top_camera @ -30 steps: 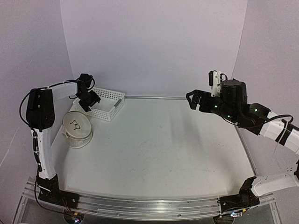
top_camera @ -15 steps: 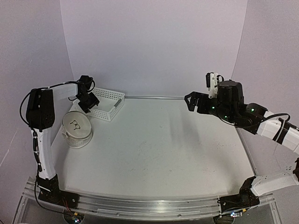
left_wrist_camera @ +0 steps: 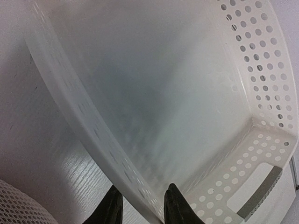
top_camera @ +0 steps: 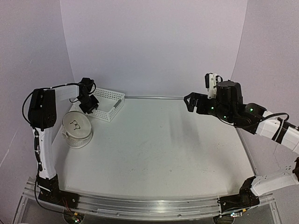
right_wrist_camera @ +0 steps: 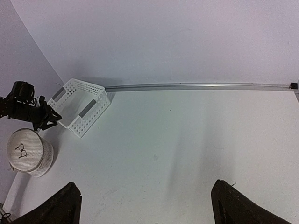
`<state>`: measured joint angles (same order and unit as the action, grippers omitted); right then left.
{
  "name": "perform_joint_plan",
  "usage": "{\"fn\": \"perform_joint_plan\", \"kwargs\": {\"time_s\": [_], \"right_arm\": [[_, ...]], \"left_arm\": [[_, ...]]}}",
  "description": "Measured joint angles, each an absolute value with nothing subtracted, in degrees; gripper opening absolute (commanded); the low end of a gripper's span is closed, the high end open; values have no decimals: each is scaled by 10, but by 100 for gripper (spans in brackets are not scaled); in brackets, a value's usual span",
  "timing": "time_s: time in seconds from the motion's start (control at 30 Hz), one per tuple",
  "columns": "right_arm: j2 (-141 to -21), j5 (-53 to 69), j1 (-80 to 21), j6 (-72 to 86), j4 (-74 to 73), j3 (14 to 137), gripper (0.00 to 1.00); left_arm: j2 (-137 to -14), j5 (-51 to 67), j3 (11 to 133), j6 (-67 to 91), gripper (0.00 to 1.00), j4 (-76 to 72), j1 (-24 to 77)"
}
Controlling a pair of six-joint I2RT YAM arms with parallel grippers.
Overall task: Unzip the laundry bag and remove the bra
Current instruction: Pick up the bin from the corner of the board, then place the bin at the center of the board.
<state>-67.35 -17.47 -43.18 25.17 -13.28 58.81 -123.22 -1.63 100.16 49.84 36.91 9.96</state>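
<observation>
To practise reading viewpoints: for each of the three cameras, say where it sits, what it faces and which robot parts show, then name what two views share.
Top external: above and behind the arms, looking down on the table; both arms, left gripper and right gripper show.
Left wrist: by the left gripper, looking into the basket; its fingers straddle the rim.
Right wrist: by the right gripper, facing across the table; its spread fingers show.
Shared: laundry bag and basket appear in all three.

Soft even light, faint shadows, slight blur
</observation>
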Motion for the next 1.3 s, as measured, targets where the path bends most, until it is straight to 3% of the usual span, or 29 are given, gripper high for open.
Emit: {"fn": "perform_joint_plan", "kwargs": {"time_s": [0.27,0.43,0.8,1.3], "right_arm": [[-681,-174,-432,253,-134,588,98],[-688,-171,-432,254,-136,588,98],[-694,-161,-432,264,-136,588,98],[-648,-186,-432,266,-163,587,98]], "left_arm": [[-1232,-15,1005,495,7,368,100],[-1232,-7,1008,483,0,367,101],[-1227,-9,1008,470,0,370,129],[-1197,17,1008,445,0,373,272]]}}
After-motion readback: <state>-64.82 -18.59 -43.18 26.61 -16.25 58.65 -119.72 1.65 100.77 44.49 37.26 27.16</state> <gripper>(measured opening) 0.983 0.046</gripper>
